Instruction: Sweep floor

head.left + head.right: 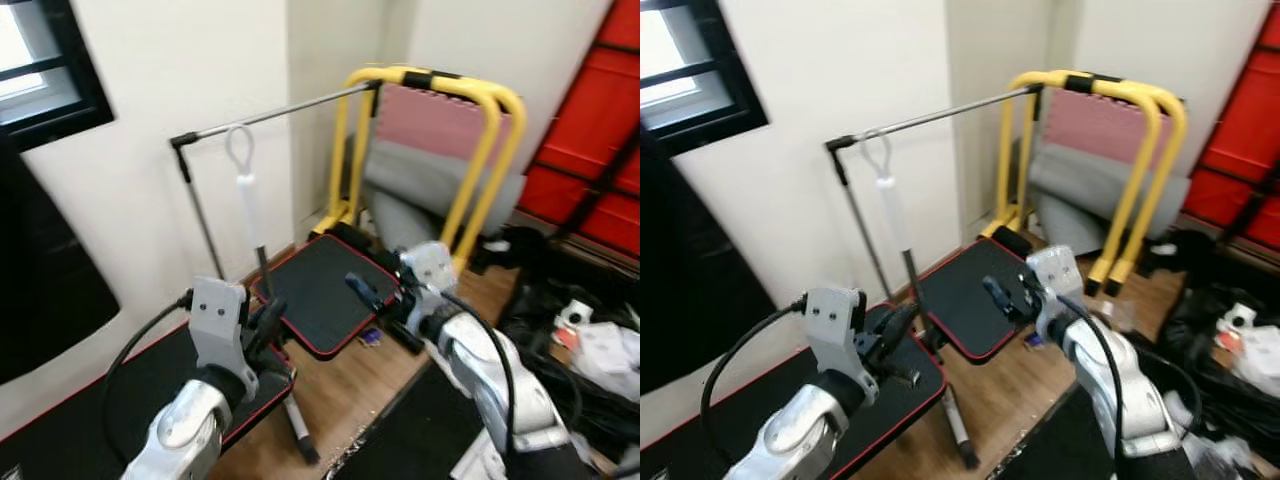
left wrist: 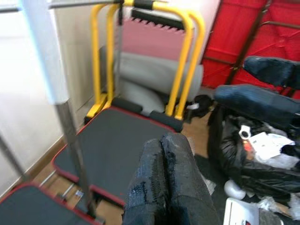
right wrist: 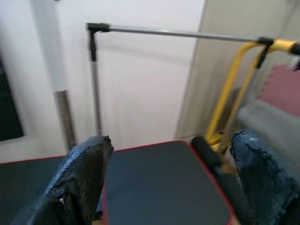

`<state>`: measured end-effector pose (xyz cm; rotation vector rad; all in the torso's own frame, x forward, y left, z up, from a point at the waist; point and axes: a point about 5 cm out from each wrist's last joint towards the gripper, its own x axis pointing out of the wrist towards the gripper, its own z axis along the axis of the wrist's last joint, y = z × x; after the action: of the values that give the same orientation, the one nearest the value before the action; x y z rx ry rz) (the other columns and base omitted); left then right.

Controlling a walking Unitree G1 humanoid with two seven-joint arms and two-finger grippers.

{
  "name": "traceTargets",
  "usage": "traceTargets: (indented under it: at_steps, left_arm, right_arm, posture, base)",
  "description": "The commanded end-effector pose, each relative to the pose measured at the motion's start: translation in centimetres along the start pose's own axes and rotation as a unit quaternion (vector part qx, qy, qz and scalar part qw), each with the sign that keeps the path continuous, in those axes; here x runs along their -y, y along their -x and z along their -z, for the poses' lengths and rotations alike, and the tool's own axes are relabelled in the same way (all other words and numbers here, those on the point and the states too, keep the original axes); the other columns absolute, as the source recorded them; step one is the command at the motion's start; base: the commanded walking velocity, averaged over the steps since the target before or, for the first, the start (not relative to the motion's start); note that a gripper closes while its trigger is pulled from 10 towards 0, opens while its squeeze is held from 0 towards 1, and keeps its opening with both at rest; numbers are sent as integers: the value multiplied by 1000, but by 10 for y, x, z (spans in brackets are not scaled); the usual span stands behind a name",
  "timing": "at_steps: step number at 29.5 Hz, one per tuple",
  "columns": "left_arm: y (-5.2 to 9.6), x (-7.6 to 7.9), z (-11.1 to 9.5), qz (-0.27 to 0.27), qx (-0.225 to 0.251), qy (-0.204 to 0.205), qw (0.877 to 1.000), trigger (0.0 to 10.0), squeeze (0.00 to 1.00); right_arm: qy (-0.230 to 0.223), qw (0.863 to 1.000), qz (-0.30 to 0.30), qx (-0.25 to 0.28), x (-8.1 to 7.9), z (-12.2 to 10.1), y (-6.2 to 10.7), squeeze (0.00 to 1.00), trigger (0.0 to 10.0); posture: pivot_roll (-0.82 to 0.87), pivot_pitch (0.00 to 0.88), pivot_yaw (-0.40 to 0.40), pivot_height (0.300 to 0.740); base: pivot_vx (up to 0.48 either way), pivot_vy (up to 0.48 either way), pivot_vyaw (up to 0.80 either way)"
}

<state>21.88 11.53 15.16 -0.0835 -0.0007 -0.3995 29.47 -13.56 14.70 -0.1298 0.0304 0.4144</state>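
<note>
A broom [image 1: 250,215], with a white grip, a loop at its top and a dark metal shaft below, is being seen upright by the white wall [image 1: 150,190], its lower end reaching the wooden floor [image 1: 345,385] beside a black mat edged in red [image 1: 325,290]. The left claw [image 1: 268,322] is being held just beside the shaft, and in the left wrist view its fingers [image 2: 164,183] are being pressed together with nothing between them, the broom standing apart from them to one side. The right claw [image 1: 1005,292] is being held out over the mat, and in the right wrist view its fingers [image 3: 79,178] are being kept spread wide, nothing being gripped. A thin metal rail [image 1: 275,115] is being seen running from a black corner joint to a yellow tubular frame [image 1: 470,150], behind which a pink foam panel [image 1: 440,120] and a grey roll [image 1: 420,185] are being seen. A second red-edged mat [image 1: 120,385] is lying under the left arm. Black bags and white clutter [image 1: 590,340] are being seen heaped on the floor at the right, below a red panel [image 1: 590,150].
</note>
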Motion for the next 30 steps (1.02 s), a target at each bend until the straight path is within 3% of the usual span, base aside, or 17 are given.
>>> traceTargets:
  at_steps: [1, 26, 30]
  left_arm:
    - [0, -4, 5, 1, -9, -9, 1000, 10000, 0]
    - [-13, -21, 0, -41, 15, -53, 998, 10000, 0]
    - [-14, -22, 5, -42, 0, -67, 997, 10000, 0]
  right_arm:
    - [5, 1000, -4, 3, -4, 0, -4, 0, 10000]
    - [11, 1000, -13, 11, -9, 1, -17, 0, 10000]
    - [13, 1000, -12, 12, -9, 2, -17, 0, 10000]
  posture:
    - [-79, 0, -40, 740]
    - [-80, 0, -15, 740]
    - [-82, 0, -13, 740]
  base:
    - [0, 0, -800]
    - [0, 0, -800]
    - [0, 0, -800]
